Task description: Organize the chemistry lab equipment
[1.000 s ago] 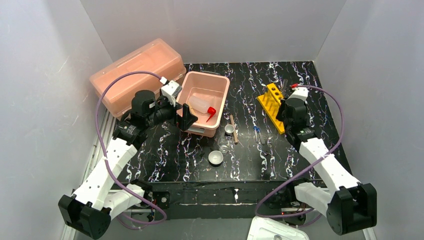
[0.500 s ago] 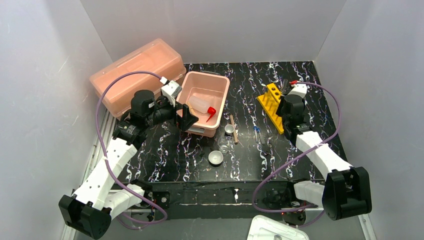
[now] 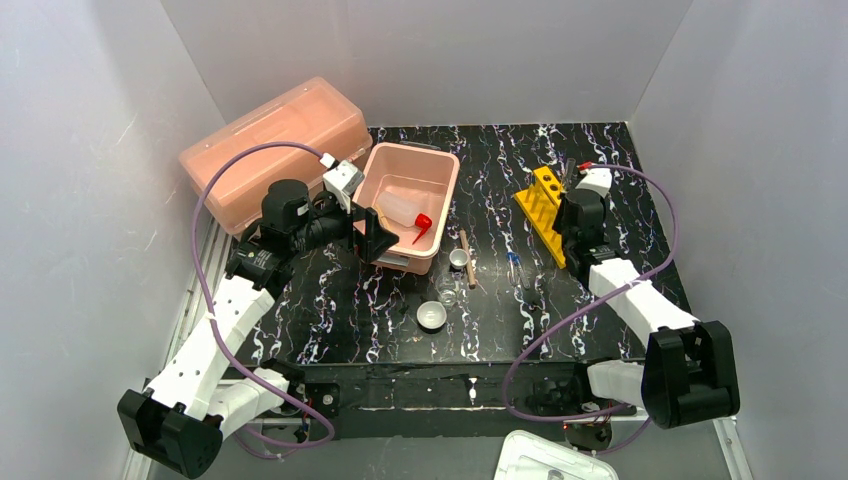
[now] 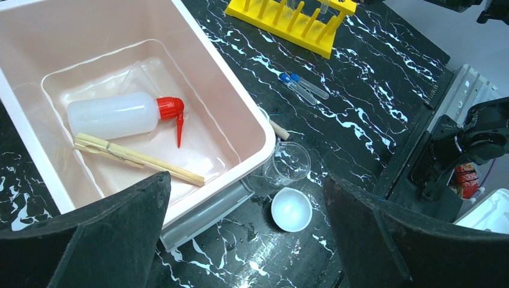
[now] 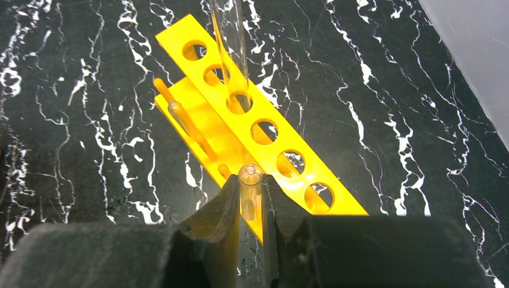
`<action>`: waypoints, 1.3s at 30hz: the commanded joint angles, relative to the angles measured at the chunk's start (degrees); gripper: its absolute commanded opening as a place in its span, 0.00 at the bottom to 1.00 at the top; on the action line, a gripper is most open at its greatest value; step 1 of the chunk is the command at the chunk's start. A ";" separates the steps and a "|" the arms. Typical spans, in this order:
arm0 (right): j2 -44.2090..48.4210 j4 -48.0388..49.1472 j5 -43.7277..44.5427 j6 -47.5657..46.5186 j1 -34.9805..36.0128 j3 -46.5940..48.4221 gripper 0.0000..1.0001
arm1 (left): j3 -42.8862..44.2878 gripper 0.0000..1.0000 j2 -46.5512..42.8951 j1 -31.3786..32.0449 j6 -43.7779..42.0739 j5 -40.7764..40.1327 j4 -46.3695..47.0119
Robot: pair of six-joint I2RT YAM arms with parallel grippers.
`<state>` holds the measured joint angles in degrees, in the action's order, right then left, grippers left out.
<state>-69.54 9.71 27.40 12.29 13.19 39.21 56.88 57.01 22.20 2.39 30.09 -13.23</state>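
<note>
Logging progress: your right fingers [image 5: 231, 201] were clenched on a thin tube [image 5: 250, 179], held upright between their tips. The yellow holed rack [image 5: 277, 147] lay just ahead of and below them. A second tube [image 5: 231, 48] stood in a middle hole farther beyond the fingertips; the other holes in view were empty.

Your left fingers [image 4: 120, 234] were spread wide and grasped nothing, poised over the near corner of the pink tub [image 4: 237, 90]. Ahead of the left-hand finger, inside the tub, lay the white squeeze bottle [image 4: 114, 115] and a wooden clamp [image 4: 135, 158] just beside it. Something clear beyond them may have been the funnel.

Between the spread fingers, out on the desk [image 4: 372, 78], sat the white dish [image 4: 291, 209] and a tiny beaker [image 4: 290, 163] near the tub. Two blue-capped tubes [image 4: 303, 87] lay farther ahead.

Judgement: roughly midway. The bottle and clamp were binned and one tube was racked. The held tube needed seating, and the dish, beaker and loose tubes remained to be sorted.
</note>
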 commanded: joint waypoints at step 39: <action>0.32 4.29 0.13 0.63 -0.18 -0.33 0.07 | -1.53 0.98 -0.56 -0.49 0.90 2.24 2.62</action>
<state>-68.65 10.56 26.85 12.24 13.19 38.44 55.71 57.28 22.06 2.79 31.18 -11.19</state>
